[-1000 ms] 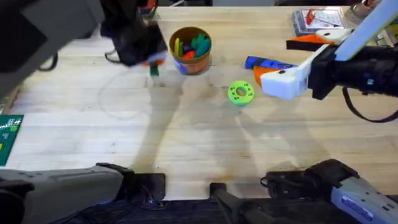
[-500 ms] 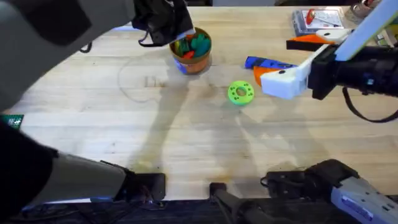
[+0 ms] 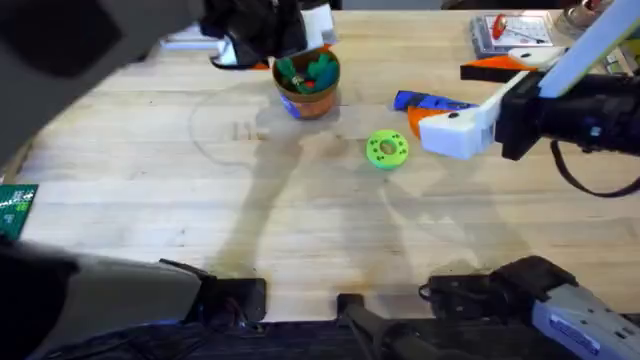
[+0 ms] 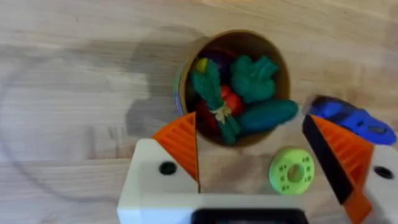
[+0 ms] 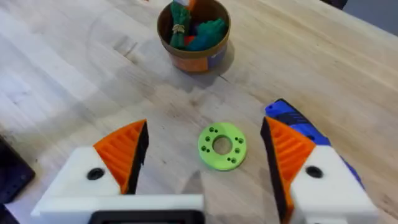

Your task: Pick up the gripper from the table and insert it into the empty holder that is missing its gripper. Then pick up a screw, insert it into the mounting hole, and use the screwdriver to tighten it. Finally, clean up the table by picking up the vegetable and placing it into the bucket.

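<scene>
The brownish-orange bucket (image 3: 310, 85) stands at the back middle of the table. My left gripper (image 4: 258, 162) hovers right over it, open, with nothing between its orange pads (image 4: 181, 146). A slender green vegetable (image 4: 210, 93) lies inside the bucket (image 4: 186, 68) across the other toy pieces. In the overhead view the left gripper (image 3: 292, 52) covers the bucket's far rim. My right gripper (image 5: 205, 162) is open and empty above the green disc (image 5: 222, 146). Both its white mounts (image 5: 81, 177) carry orange fingers. The blue screwdriver (image 3: 432, 102) lies beside the right gripper (image 3: 422, 125).
The round green disc with holes (image 3: 387, 148) lies on the table right of centre. A packet (image 3: 505, 35) sits at the back right. A green card (image 3: 15, 210) lies at the left edge.
My left arm moved right from beside the bucket to over it. The green vegetable it carried a second ago now lies in the bucket. The right arm has not moved.
</scene>
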Tool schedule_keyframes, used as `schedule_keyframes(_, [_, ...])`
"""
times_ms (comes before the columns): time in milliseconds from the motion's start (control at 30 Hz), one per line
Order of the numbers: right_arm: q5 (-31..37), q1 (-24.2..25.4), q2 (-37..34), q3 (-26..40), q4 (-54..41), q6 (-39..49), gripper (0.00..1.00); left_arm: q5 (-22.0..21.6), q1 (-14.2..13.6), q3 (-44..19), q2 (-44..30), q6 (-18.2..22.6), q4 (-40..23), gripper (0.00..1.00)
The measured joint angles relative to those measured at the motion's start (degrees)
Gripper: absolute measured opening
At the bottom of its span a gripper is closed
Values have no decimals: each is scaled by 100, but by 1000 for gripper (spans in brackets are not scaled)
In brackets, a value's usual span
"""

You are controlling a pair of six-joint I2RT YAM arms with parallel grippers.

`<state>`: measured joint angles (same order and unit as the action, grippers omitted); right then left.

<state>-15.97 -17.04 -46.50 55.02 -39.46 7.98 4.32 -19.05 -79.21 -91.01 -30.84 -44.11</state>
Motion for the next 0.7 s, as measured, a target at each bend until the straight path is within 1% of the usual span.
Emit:
schedule_keyframes(100, [0, 0, 0, 0, -47, -258, 994, -2, 0, -306, 437, 618, -573, 993])
schedule_keyframes(200, [0, 0, 4, 24, -408, -465, 994, -4, 0, -497, 1002, 1419, -1265, 995])
schedule_keyframes(300, [0, 0, 4, 197, -930, -569, 994, -4, 0, -543, 1608, 2333, -2124, 995])
schedule_keyframes(400, [0, 0, 4, 475, -1277, -629, 994, -4, 0, -545, 1991, 3052, -2931, 995])
schedule_keyframes(467, [0, 0, 24, 619, -1352, -638, 994, -4, 0, -545, 2147, 3399, -3332, 995])
schedule_keyframes(533, [0, 0, 68, 686, -1405, -652, 994, -4, 0, -545, 2261, 3660, -3642, 995])
schedule_keyframes(700, [0, 0, 101, 693, -1560, -703, 992, -7, 0, -545, 2358, 3952, -3846, 995])
